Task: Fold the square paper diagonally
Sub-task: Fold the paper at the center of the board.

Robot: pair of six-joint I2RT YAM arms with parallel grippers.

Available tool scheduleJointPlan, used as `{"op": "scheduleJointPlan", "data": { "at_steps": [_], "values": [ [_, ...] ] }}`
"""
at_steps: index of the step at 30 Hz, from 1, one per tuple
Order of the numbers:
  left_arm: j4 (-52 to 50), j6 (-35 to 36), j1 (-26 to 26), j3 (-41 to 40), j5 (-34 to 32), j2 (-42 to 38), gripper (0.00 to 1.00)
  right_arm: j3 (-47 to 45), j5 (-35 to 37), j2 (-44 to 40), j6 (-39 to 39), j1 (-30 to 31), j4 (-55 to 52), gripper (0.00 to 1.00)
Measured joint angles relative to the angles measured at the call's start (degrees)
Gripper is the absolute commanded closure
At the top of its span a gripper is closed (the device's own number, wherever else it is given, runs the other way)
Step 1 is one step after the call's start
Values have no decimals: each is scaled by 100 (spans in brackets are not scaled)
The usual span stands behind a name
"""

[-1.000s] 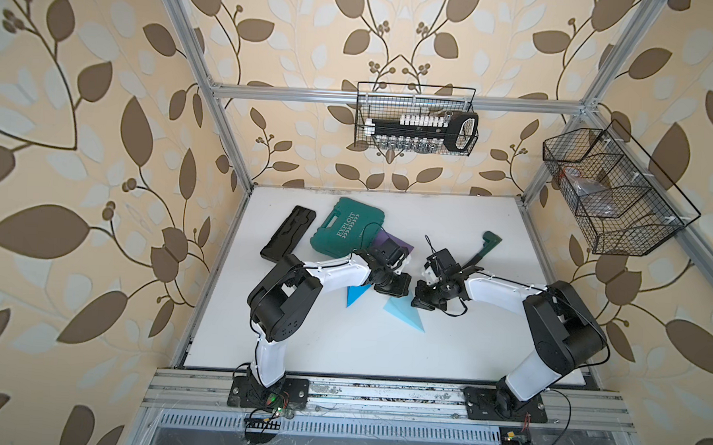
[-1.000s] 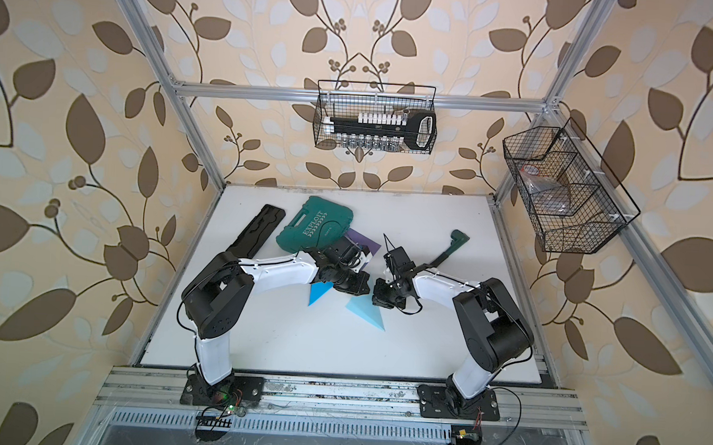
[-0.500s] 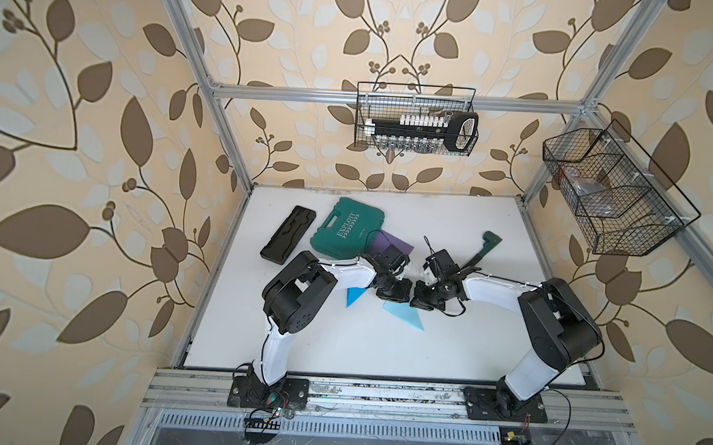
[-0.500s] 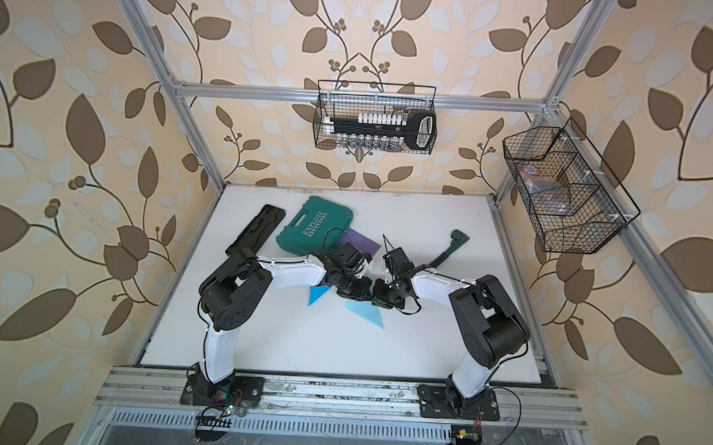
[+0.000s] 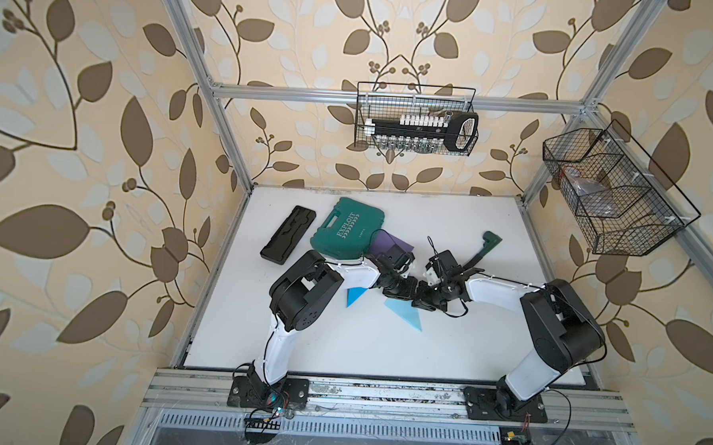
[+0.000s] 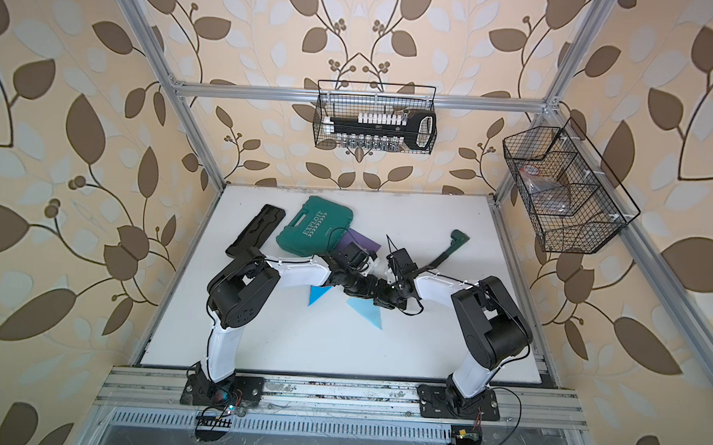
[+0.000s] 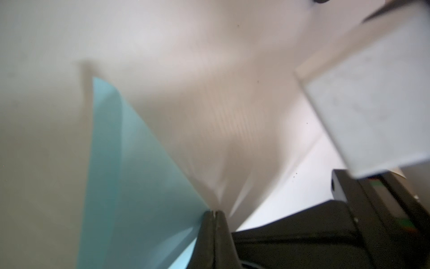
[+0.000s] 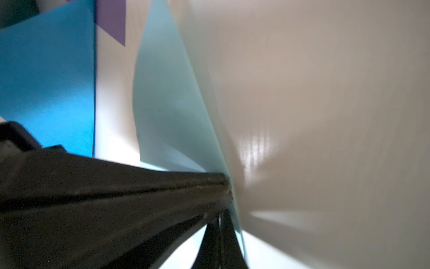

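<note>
On the robot's side of the green case [image 5: 348, 227], the light blue paper [image 5: 406, 314] lies on the table [image 5: 382, 350] already doubled into a triangle, so the step in hand looks like setting the crease. The left fingers [image 7: 212, 235] and right fingers [image 8: 225, 246] are both clenched, tips meeting partway along the folded edge, though I cannot tell whether either nips the sheet; its upper layer bows up, so the next move calls for a firm stroke along the fold without dragging the corners apart. A second ago the left fingers sat nearer the case; the paper has not shifted.
</note>
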Motion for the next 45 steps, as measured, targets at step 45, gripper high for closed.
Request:
{"op": "scheduleJointPlan", "data": {
  "at_steps": [45],
  "values": [
    [280, 354, 614, 448, 98, 396, 100, -660, -201, -435, -181, -240, 420, 100]
  ]
}}
